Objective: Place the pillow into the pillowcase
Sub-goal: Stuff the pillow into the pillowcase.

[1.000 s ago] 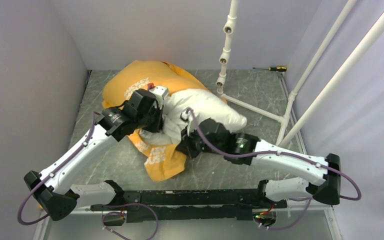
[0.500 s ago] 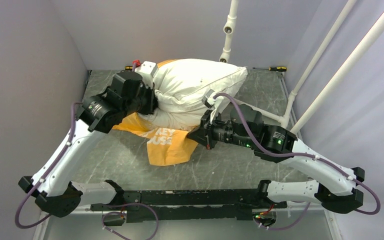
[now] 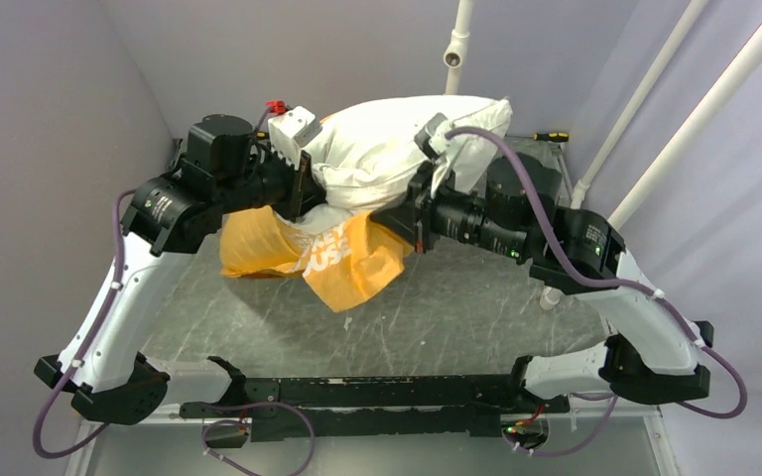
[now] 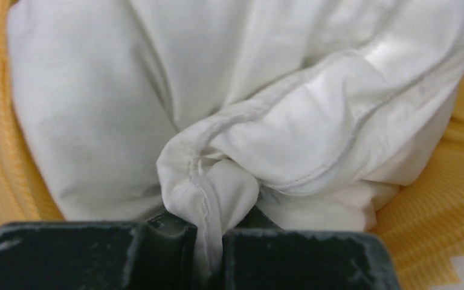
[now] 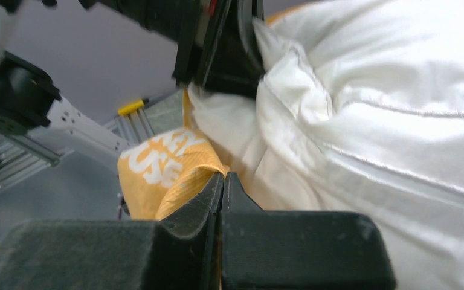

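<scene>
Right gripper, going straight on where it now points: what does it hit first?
The pillowcase fold pinched at the right gripper's tips, then almost at once the pillow; the left gripper sits beyond, though depth is unclear.

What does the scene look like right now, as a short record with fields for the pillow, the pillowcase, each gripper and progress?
pillow: white, raised above the table, mostly outside the case
pillowcase: orange-yellow, bunched beneath the pillow
left gripper: shut on a fold of the pillow
right gripper: shut on the pillowcase's edge
progress: pillow not yet inside
</scene>
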`<action>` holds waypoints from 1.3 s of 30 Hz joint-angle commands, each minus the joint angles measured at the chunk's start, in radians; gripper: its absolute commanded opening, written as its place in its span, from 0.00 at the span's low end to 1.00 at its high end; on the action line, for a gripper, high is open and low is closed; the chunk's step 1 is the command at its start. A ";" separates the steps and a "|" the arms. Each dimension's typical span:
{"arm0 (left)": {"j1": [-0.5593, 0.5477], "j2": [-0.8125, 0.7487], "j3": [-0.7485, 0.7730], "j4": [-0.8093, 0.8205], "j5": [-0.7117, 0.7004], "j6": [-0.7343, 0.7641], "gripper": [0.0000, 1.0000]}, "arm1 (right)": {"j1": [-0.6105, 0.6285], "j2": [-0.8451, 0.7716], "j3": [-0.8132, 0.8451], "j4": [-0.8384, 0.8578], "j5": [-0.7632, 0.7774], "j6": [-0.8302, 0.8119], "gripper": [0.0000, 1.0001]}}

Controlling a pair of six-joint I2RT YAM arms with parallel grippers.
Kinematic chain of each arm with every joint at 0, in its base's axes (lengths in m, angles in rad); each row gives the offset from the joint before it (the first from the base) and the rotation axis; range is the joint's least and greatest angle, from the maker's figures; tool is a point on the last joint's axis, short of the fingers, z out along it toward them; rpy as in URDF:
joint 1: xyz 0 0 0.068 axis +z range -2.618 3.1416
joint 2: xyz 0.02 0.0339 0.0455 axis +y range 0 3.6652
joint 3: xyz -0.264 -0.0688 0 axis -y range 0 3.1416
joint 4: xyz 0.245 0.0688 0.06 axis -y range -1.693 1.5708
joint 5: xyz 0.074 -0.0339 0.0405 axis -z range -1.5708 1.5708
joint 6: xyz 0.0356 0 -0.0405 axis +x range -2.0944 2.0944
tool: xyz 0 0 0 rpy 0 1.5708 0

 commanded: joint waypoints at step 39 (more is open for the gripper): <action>-0.165 -0.143 0.374 0.358 0.330 -0.020 0.89 | -0.140 0.106 0.312 0.291 -0.403 -0.003 0.00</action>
